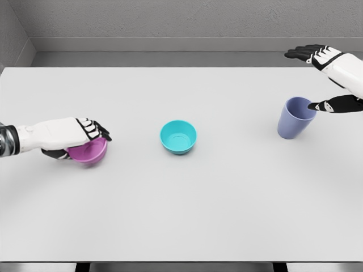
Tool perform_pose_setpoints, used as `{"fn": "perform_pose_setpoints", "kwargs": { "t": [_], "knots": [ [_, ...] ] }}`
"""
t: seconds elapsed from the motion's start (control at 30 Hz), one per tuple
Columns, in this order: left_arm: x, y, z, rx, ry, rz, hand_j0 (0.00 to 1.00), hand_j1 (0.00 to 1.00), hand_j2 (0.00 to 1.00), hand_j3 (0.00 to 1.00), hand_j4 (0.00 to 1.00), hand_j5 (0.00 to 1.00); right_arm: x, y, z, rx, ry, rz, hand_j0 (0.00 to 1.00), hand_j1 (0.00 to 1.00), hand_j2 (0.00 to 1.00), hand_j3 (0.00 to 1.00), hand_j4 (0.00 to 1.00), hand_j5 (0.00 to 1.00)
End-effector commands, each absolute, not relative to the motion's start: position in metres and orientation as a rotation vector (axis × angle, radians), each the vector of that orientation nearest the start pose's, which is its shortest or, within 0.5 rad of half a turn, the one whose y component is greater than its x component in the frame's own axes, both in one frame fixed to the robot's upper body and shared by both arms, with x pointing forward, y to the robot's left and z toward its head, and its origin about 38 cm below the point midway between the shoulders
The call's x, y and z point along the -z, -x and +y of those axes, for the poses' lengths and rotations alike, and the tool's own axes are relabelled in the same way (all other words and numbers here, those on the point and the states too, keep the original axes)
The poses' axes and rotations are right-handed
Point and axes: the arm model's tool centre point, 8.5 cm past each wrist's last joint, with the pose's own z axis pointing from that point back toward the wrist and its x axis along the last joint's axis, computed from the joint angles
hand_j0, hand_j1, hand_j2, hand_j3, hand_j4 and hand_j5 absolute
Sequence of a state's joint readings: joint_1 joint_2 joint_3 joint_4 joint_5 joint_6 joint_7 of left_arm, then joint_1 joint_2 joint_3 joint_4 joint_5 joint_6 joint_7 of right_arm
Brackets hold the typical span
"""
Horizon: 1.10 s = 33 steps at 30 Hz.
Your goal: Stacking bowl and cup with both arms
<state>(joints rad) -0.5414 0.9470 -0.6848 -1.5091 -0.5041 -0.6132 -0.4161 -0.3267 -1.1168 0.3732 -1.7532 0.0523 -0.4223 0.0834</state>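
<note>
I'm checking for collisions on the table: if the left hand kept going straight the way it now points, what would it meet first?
The left hand, closed on the pink bowl, points toward the picture's right. The teal bowl sits in about that line at mid-table, so it would likely come first, though depth from one view is uncertain.

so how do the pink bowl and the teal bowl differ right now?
The pink bowl sits at the table's left, tilted, with the left hand closed over its rim. The teal bowl stands upright mid-table, untouched, its whole opening in view. Colour differs: pink versus teal. Both are round, similar-sized bowls on the white table.
</note>
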Motion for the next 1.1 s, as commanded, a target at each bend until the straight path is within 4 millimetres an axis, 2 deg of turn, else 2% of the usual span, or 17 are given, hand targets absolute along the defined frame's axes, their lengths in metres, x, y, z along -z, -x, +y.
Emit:
{"fn": "perform_pose_setpoints", "kwargs": {
  "t": [0.0, 0.3, 0.67, 0.77, 0.93, 1.07],
  "knots": [
    [-0.179, -0.400, 0.322, 2.190, -0.393, -1.311, 0.45, 0.45, 0.45, 0.45, 0.45, 0.45, -0.296, -0.374, -0.357, -1.526, 0.525, -1.827, 1.00, 1.00, 1.00, 1.00, 1.00, 1.00],
    [-0.195, -0.420, 0.274, 2.176, -0.383, -1.471, 0.49, 0.49, 0.49, 0.49, 0.49, 0.49, -0.294, -0.374, -0.357, -1.526, 0.523, -1.823, 1.00, 1.00, 1.00, 1.00, 1.00, 1.00],
    [-0.209, -0.433, 0.203, 2.201, -0.370, -1.647, 0.49, 0.49, 0.49, 0.49, 0.49, 0.49, -0.295, -0.374, -0.358, -1.527, 0.524, -1.822, 1.00, 1.00, 1.00, 1.00, 1.00, 1.00],
    [-0.213, -0.434, 0.190, 2.196, -0.357, -1.688, 0.49, 0.49, 0.49, 0.49, 0.49, 0.49, -0.294, -0.374, -0.357, -1.526, 0.523, -1.823, 1.00, 1.00, 1.00, 1.00, 1.00, 1.00],
    [-0.211, -0.435, 0.169, 2.231, -0.351, -1.705, 0.49, 0.49, 0.49, 0.49, 0.49, 0.49, -0.295, -0.374, -0.358, -1.527, 0.524, -1.822, 1.00, 1.00, 1.00, 1.00, 1.00, 1.00],
    [-0.198, -0.438, 0.160, 2.241, -0.330, -1.681, 0.49, 0.49, 0.49, 0.49, 0.49, 0.49, -0.294, -0.374, -0.357, -1.526, 0.521, -1.822, 1.00, 1.00, 1.00, 1.00, 1.00, 1.00]
  ]
}}
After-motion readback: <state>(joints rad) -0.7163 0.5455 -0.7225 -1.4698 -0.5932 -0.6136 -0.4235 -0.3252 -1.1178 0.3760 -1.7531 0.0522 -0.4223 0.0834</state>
